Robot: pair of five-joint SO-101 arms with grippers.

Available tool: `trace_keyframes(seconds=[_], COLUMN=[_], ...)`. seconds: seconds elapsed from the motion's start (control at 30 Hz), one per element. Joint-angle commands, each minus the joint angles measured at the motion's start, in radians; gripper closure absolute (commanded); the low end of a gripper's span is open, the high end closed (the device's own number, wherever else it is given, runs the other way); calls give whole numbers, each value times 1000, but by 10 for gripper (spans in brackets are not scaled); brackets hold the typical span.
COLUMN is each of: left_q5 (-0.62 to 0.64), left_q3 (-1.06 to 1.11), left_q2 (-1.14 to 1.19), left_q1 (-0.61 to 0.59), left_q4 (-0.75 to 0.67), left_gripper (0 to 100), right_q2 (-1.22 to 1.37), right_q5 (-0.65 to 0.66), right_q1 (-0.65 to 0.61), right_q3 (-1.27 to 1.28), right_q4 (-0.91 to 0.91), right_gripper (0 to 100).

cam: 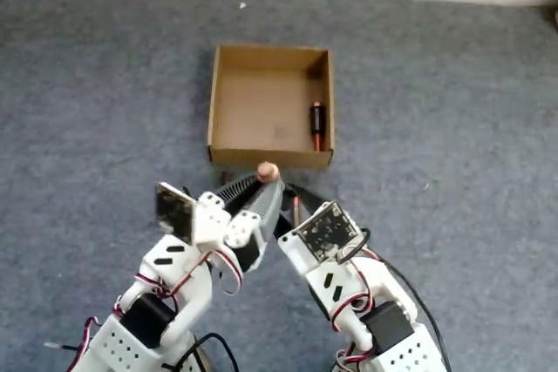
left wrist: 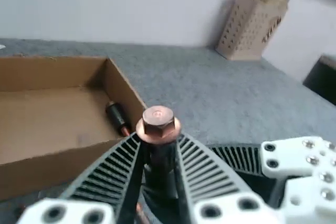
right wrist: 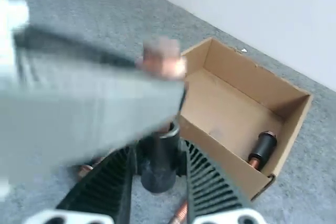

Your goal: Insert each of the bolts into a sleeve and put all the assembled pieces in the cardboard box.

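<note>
Your left gripper [left wrist: 159,145] is clamped on a copper flange bolt [left wrist: 157,121]. The head is up and the shank points straight down between the ribbed fingers. Your right gripper [right wrist: 157,153] is closed around a black sleeve [right wrist: 157,169], which stands upright with its open end toward the bolt head.

That is the relation that matters: the bolt sits directly over the sleeve, both long axes vertical and, as far as the views show, in line. The left gripper's finger crosses in front of the joint in the right wrist view, so you cannot tell how far the shank is into the bore. Treat the insertion as under way, not finished.

Both pieces are held just in front of the near wall of the cardboard box [cam: 261,160], which sits toward the far edge of the worktop [cam: 453,128], about midway along it. One assembled piece [cam: 317,125] lies inside along the box's right wall. A loose bolt [right wrist: 179,212] lies on the worktop beneath the grippers.

The next move probably calls for the left gripper to open and let go of the bolt while the right keeps the sleeve plumb. Any tilt risks the shank catching on the rim. The box lies straight ahead of both arms.
</note>
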Motion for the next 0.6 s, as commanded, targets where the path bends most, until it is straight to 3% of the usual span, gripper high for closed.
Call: trace_keyframes(seconds=[0.0,0.17,0.37,0.57], left_q5=[-46,-87,-100,-100], left_q3=[-16,-16,-21,-104], left_q2=[-15,-13,-13,-13], left_q1=[50,48,47,47], left_q4=[18,49,124,232], left_gripper=[993,986,838,832], right_q2=[-19,-19,-19,-19], right_q5=[-49,-71,-71,-64], right_q1=[74,119,122,122], right_q3=[73,74,81,81], right_q4=[-39,-39,-39,-39], right_gripper=[995,995,995,995])
